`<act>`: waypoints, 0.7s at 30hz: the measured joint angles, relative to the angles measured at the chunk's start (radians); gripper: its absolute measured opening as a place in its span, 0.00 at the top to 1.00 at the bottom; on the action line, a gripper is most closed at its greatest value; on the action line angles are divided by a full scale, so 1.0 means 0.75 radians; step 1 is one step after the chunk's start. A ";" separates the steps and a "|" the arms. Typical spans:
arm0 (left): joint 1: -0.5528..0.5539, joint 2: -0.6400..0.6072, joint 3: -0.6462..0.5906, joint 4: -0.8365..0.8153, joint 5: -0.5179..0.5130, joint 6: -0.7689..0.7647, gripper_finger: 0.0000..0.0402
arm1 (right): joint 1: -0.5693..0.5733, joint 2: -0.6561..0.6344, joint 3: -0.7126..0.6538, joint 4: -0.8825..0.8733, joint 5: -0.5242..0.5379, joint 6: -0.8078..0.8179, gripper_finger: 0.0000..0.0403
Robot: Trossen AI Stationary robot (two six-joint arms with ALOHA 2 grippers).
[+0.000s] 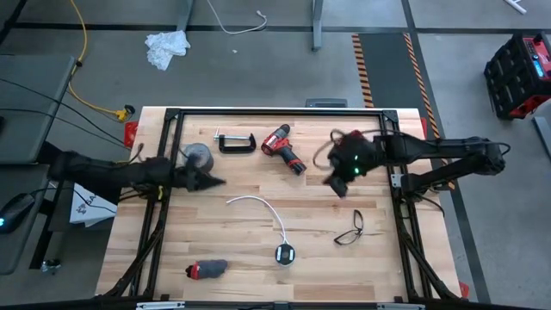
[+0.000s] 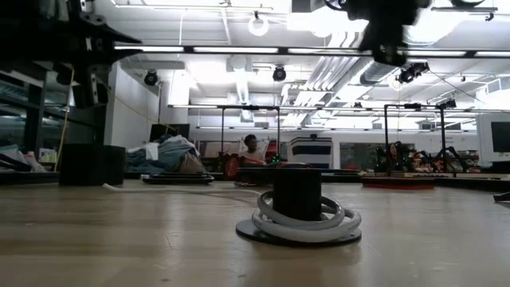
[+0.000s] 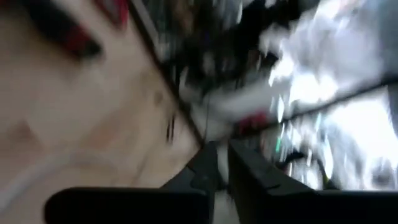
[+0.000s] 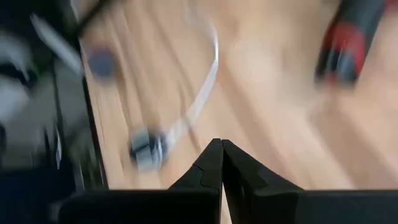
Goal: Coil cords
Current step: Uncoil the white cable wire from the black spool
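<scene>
The cord is a thin white cable (image 1: 258,205) that arcs across the table's middle and ends in a small round black disc (image 1: 285,254) near the front edge. The disc (image 2: 297,214) lies flat on the wood with white loops around its raised middle. It also shows in the right wrist view as the cable (image 4: 205,81) and disc (image 4: 148,148). My left gripper (image 1: 217,181) hovers left of the cable's free end, its fingers (image 3: 208,163) a narrow gap apart. My right gripper (image 1: 337,186) hangs shut above the table, right of the cable, pointing slantwise down. Neither touches the cord.
A grey tape roll (image 1: 198,155), a black clamp (image 1: 234,142) and a red drill (image 1: 284,149) lie along the far side. Safety glasses (image 1: 349,231) lie at the near right and a red-and-black tool (image 1: 207,269) at the near left. Bare wood surrounds the cord.
</scene>
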 joint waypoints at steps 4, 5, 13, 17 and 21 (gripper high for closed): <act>-0.048 0.295 0.113 0.010 0.152 -0.005 0.74 | 0.125 0.039 0.000 -0.224 -0.068 -0.010 0.92; -0.062 0.363 0.149 0.012 0.183 -0.005 0.70 | 0.166 0.049 0.000 -0.249 -0.069 0.010 0.89; -0.261 0.963 0.482 -0.003 0.279 0.157 0.46 | 0.510 0.128 -0.155 0.022 -0.014 0.271 0.66; -0.367 1.228 0.610 0.012 0.171 0.091 0.42 | 0.601 0.129 -0.450 0.666 0.015 0.615 0.64; -0.468 1.432 0.682 0.144 -0.059 -0.074 0.42 | 0.603 0.130 -0.710 1.172 0.203 0.914 0.64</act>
